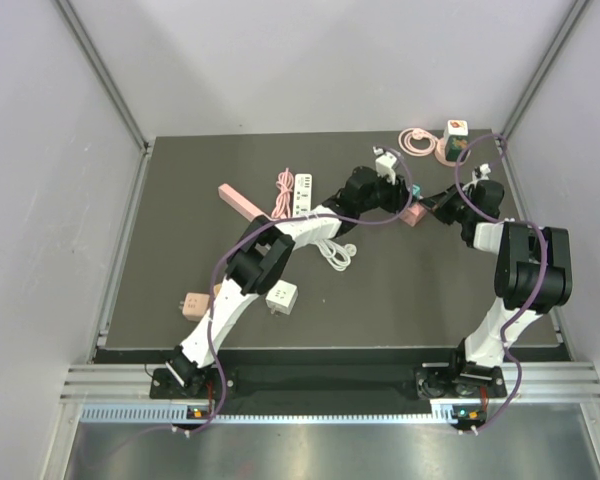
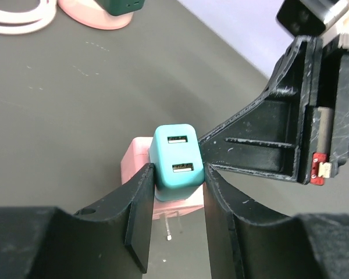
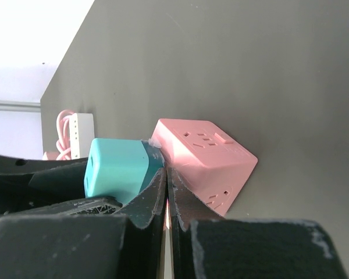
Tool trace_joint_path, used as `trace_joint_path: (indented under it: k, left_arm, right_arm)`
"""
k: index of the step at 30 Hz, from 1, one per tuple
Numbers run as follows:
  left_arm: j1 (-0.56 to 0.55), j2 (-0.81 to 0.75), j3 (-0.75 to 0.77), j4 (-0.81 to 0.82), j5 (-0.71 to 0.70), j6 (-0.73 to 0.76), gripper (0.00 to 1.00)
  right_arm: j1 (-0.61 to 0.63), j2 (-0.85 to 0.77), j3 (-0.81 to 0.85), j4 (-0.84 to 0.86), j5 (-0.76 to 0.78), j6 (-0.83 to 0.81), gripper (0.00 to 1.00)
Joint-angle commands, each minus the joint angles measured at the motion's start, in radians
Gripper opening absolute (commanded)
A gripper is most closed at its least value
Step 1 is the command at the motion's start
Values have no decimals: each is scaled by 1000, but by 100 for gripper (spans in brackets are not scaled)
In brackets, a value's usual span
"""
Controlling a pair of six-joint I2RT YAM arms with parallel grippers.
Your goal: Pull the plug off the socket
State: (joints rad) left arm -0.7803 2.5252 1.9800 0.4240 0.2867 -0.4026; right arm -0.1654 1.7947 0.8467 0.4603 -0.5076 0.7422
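A teal USB plug (image 2: 175, 160) sits against a face of a pink socket cube (image 2: 134, 160) on the dark mat. My left gripper (image 2: 178, 174) is shut on the teal plug, one finger on each side. In the right wrist view the plug (image 3: 113, 168) and the socket (image 3: 209, 157) touch at a seam. My right gripper (image 3: 167, 174) is shut, its tips pressed at that seam. The right gripper also shows in the left wrist view (image 2: 262, 139). From above, both grippers meet at the socket (image 1: 412, 215) at the mat's back right.
A pink round base (image 1: 448, 148), a coiled pink cable (image 1: 415, 140) and a green and white box lie behind. A white power strip (image 1: 303, 192), a pink strip (image 1: 242, 203), a white cable (image 1: 335, 252), a white adapter (image 1: 281, 296) and a pink cube (image 1: 193, 304) lie to the left.
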Motion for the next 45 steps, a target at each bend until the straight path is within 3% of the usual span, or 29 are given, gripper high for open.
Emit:
trace_joint_path:
  k: [1, 4, 12, 15, 18, 21, 26, 34, 38, 45]
  left_arm:
    - [-65, -152, -1, -17, -4, 173, 0]
    - [-109, -174, -7, -57, -70, 313, 0]
    - [-152, -164, 2, -80, -158, 386, 0]
    - [-184, -177, -7, -86, -227, 514, 0]
    - [-201, -177, -4, -93, -277, 551, 0]
    - [-182, -177, 16, -103, -256, 443, 0]
    - [-106, -140, 69, -50, 35, 93, 0]
    - [-82, -89, 148, -64, 124, -62, 0]
    - [-80, -104, 129, -48, 105, -44, 0]
    - [-79, -232, 10, -155, -89, 180, 0]
  right_arm:
    - [9, 71, -20, -175, 139, -84, 0]
    - [12, 68, -17, -176, 142, -87, 0]
    - [17, 69, -12, -184, 144, -92, 0]
    - [18, 69, -11, -186, 146, -93, 0]
    - [21, 68, -8, -190, 149, -96, 0]
    - [23, 72, -3, -196, 150, -98, 0]
    - [26, 80, 9, -209, 141, -106, 0]
    - [33, 83, 20, -219, 146, -115, 0]
    - [33, 81, 17, -219, 149, -115, 0]
    - [33, 80, 17, -218, 147, -116, 0]
